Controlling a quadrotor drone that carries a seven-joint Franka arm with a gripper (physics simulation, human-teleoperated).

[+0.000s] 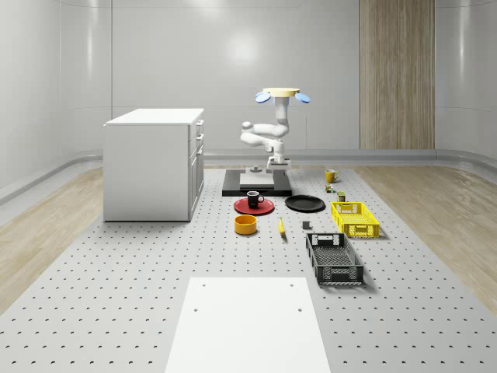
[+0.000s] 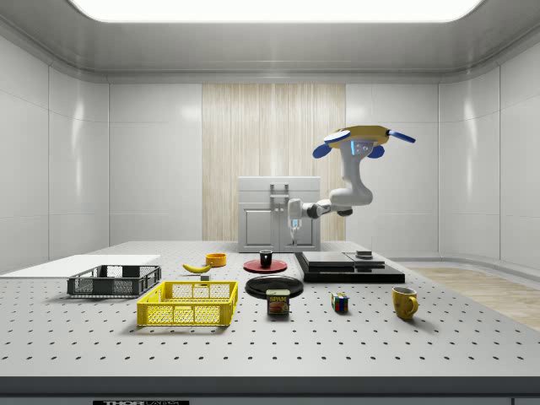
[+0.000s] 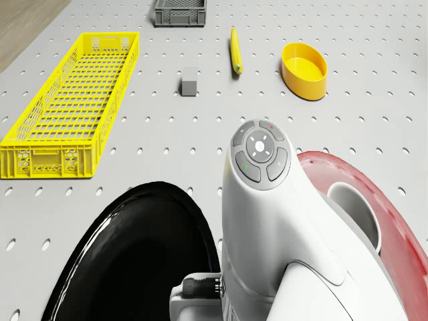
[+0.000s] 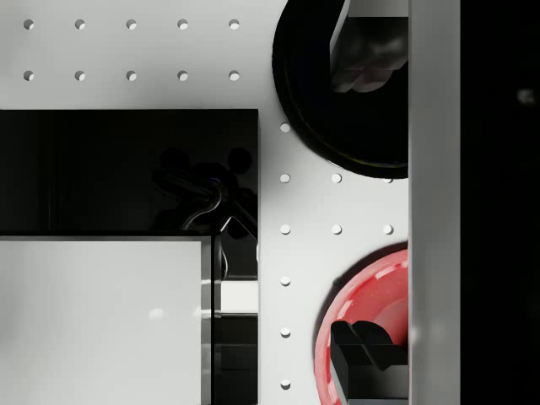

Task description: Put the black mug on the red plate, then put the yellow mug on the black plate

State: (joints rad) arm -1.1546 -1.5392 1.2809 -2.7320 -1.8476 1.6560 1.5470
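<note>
On the worktop (image 1: 116,264), well off to the whole-scene view's left of the tool (image 1: 278,163), stands a white cabinet (image 1: 151,163). Nearer, a yellow bowl (image 1: 245,224) sits in front of the red plate (image 1: 241,207). The black mug (image 1: 253,199) stands upright on that plate, below the tool and slightly to its left. The drone (image 1: 283,95) hovers over a black slab (image 1: 256,190) with a white block on top, and its arm bends down so that the tool hangs just above the slab's near right corner. Whether the tool is apart or together cannot be told. Below and just right of the tool lies the black plate (image 1: 304,203), bare. Further right, the yellow mug (image 1: 331,176) stands on the worktop, apart from both plates, with a yellow crate (image 1: 355,218) and a black crate (image 1: 334,258) nearer the camera.
</note>
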